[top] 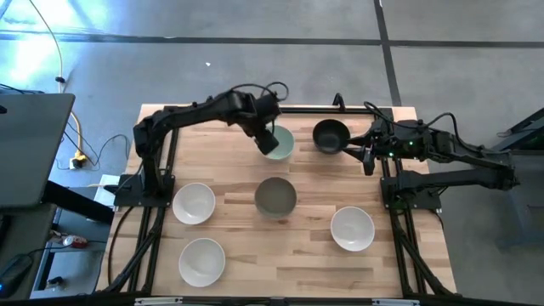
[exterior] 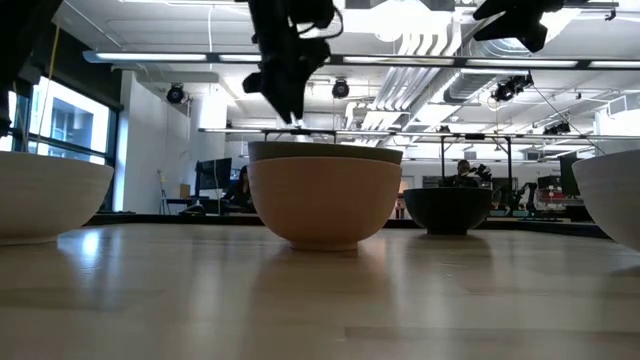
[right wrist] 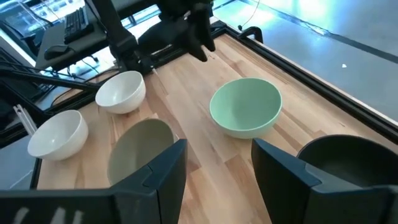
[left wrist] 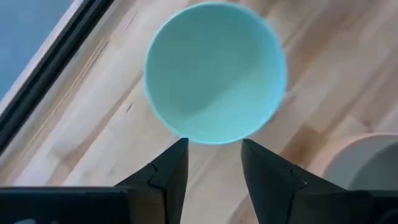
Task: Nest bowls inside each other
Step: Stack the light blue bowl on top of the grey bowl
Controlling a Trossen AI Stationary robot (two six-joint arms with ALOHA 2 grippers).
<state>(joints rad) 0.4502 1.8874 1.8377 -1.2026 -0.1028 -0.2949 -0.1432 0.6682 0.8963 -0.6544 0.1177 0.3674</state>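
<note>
1. Left tool (left wrist: 212, 163) hovers over the mint bowl (top: 279, 143) at the bench's (top: 289, 263) far side, fingers parted, holding nothing. Risk: closing off the rim could tip or skid the bowl.
2. Grey bowl (top: 275, 196) sits mid-bench inside a peach bowl (exterior: 322, 208); a careless carry could knock that stack.
3. Right tool (right wrist: 217, 165) is spread and empty beside the black bowl (top: 330, 135); both arms are close, so they could collide.

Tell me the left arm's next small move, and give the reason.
Probably lower the left gripper so its fingers straddle the near rim of the pale mint green round bowl. Its jaws are open and empty, and it hovers just short of that rim. The grey-taupe bowl waits nearby as a nest.
</note>
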